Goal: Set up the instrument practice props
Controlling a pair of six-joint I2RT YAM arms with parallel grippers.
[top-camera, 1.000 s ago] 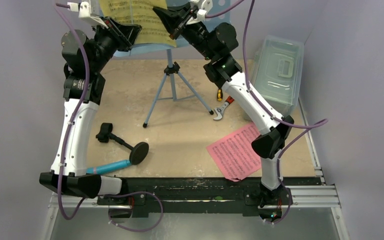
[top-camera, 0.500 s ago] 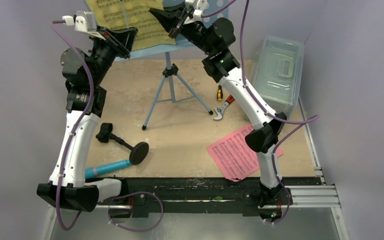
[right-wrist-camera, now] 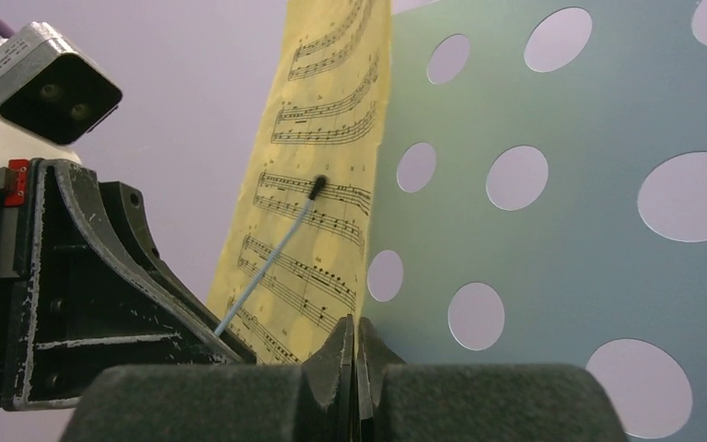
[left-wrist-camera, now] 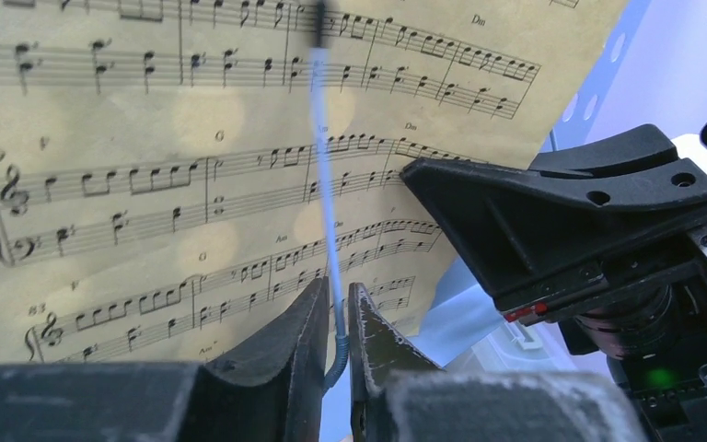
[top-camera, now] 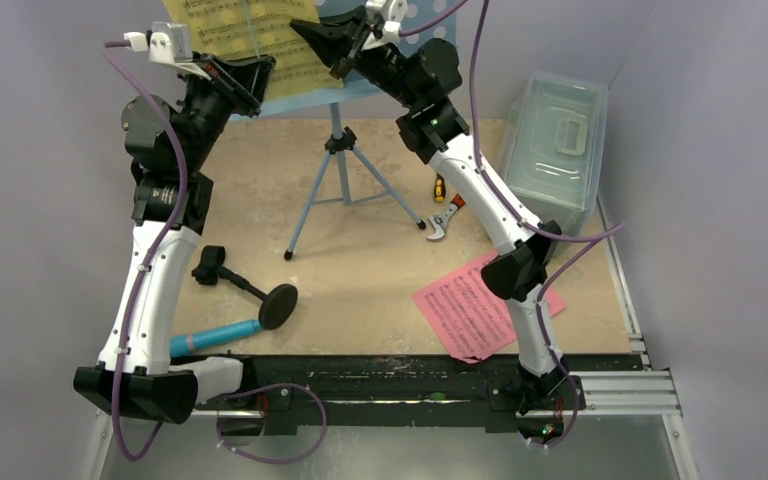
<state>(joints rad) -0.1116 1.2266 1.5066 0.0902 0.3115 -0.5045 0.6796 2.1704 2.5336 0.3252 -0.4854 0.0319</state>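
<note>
Page (top-camera: 250,40) on stand (top-camera: 340,170), behind page-holder wire

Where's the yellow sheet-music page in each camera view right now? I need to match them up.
Top external: the yellow sheet-music page is at top centre, cut by the upper edge.
Left wrist: the page fills the left and middle.
Right wrist: the page is a narrow slanted strip at centre.
Shared landmark: the black-tipped page-holder wire crossing it.

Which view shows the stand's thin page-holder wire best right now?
Left wrist: the page-holder wire runs up across the yellow page, black tip to pinched base. Right wrist shows it slanted, its base hidden; top external, only a faint line.
</note>
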